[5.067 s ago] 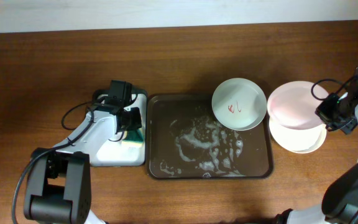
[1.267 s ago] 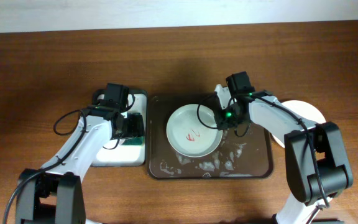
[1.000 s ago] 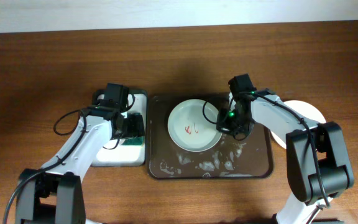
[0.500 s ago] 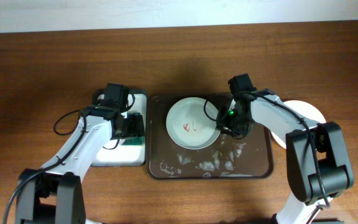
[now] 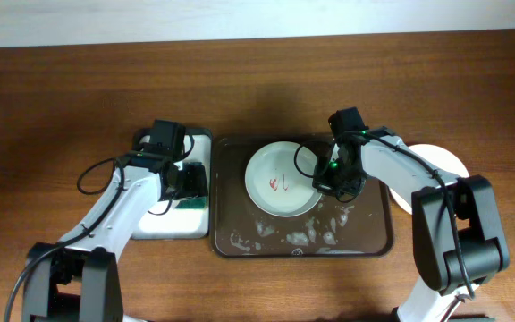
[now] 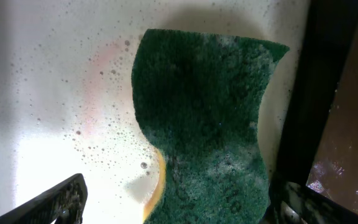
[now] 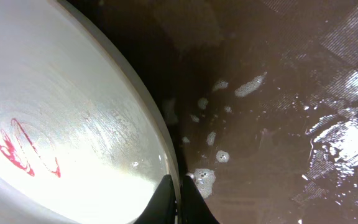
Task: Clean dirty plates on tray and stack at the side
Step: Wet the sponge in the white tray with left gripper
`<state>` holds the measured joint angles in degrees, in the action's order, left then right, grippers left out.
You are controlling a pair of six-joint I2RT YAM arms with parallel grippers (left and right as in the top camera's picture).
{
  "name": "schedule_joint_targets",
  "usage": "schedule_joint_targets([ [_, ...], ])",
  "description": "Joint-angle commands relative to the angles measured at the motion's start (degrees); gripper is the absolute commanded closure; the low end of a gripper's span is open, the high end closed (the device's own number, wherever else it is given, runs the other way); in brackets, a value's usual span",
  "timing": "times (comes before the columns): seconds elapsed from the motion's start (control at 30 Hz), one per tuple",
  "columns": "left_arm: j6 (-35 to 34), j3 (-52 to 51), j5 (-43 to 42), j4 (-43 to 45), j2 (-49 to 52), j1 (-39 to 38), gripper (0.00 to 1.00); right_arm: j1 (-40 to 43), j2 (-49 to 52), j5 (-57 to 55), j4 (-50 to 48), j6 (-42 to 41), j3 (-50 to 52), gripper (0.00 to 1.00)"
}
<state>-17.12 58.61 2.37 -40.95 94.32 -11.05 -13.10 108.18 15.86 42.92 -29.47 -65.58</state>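
Observation:
A pale plate (image 5: 280,179) with a red smear (image 7: 23,146) lies in the back middle of the dark brown tray (image 5: 374,241), among foam flecks. My right gripper (image 5: 322,179) is shut on this plate's right rim, one finger inside the rim and one outside (image 7: 178,196). Over the green sponge (image 6: 210,124) in the small white sponge tray (image 5: 164,224), my left gripper (image 6: 179,199) stands open, a finger on either side. Other plates (image 5: 441,161) lie on the table right of the tray, partly hidden by my right arm.
The sponge tray sits directly against the brown tray's left rim. Soapy water and foam (image 5: 298,237) cover the front of the brown tray. Bare wooden table (image 5: 257,80) lies behind both trays.
Five seconds ago the right arm was out by the stacked plates and the plate lay at the tray's back right corner; now it is gripped at the back middle. Over the last second it barely shifts.

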Motion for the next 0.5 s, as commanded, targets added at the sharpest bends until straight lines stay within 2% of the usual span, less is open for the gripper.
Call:
schedule_joint_targets([
  [0.0,0.0,-0.5,0.0,0.4,-0.3,0.3,0.09,-0.1,0.6,-2.4,0.8,0.7,0.4,0.96],
  [0.17,-3.9,-0.5,-1.3,1.5,1.9,0.3,0.15,-0.1,0.6,-2.4,0.8,0.7,0.4,0.96],
  [0.33,-3.9,-0.6,-4.8,3.8,5.5,0.3,0.16,-0.1,0.6,-2.4,0.9,0.7,0.4,0.96],
  [0.4,-3.9,-0.6,-4.7,4.1,6.9,0.3,0.27,-0.1,0.6,-2.4,0.9,0.7,0.4,0.96],
  [0.43,-3.9,-0.6,-4.5,4.0,7.1,0.3,0.38,-0.1,0.6,-2.4,0.9,0.7,0.4,0.96],
  [0.47,-3.9,-0.6,-4.5,4.0,7.1,0.3,0.61,-0.1,0.6,-2.4,0.9,0.7,0.4,0.96],
])
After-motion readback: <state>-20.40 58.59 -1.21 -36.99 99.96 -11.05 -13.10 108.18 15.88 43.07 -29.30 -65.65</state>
